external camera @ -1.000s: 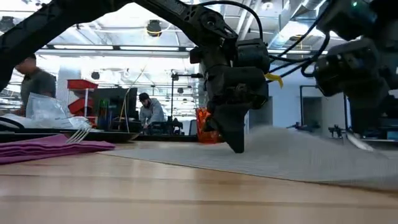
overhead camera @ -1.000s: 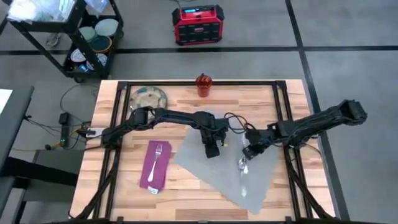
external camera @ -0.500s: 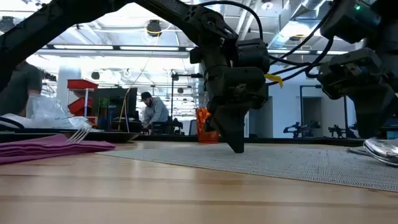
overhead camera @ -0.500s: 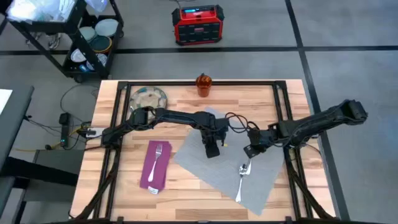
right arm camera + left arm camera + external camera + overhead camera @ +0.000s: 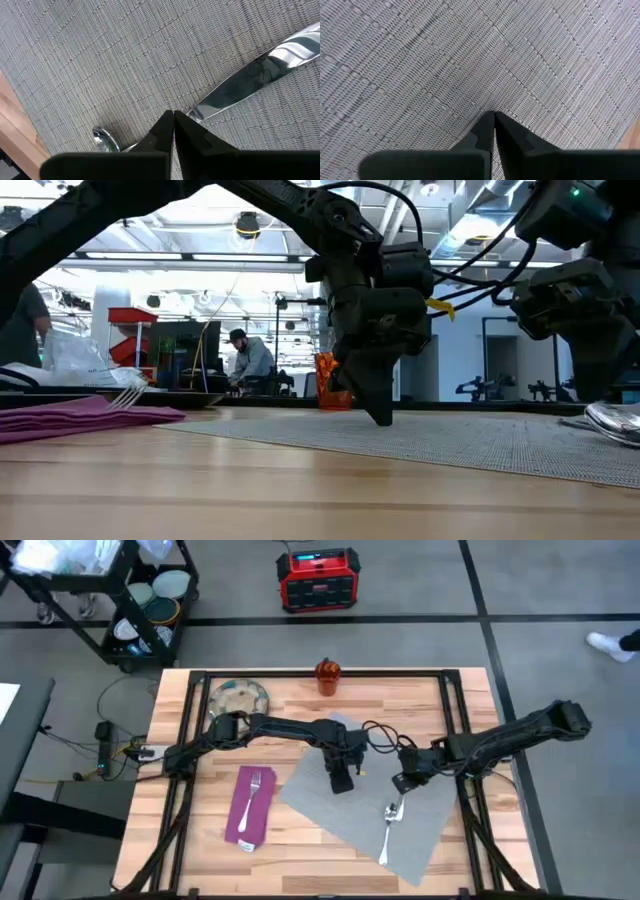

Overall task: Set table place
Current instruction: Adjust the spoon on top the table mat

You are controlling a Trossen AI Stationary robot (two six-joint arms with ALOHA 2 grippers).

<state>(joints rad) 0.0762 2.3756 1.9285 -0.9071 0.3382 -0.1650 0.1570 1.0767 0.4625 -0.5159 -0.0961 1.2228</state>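
Your cart (image 5: 130, 600) off the table's far-left corner has bowls on its shelves, and the table (image 5: 300, 850) carries the setting: grey woven mat (image 5: 350, 820) lying skewed at centre-right w/ a shiny spoon (image 5: 390, 820) on it, and a knife (image 5: 250, 82) also on the weave in the right wrist view. Magenta napkin (image 5: 248, 805) sits left of the mat w/ the fork (image 5: 253, 792) on top, speckled plate (image 5: 238, 697) at far left, orange-red cup (image 5: 327, 675) at the far edge. Left gripper (image 5: 341, 783) is clenched, tips down on the mat's near-centre; right gripper (image 5: 400, 783) is clenched too, empty, just beyond the spoon
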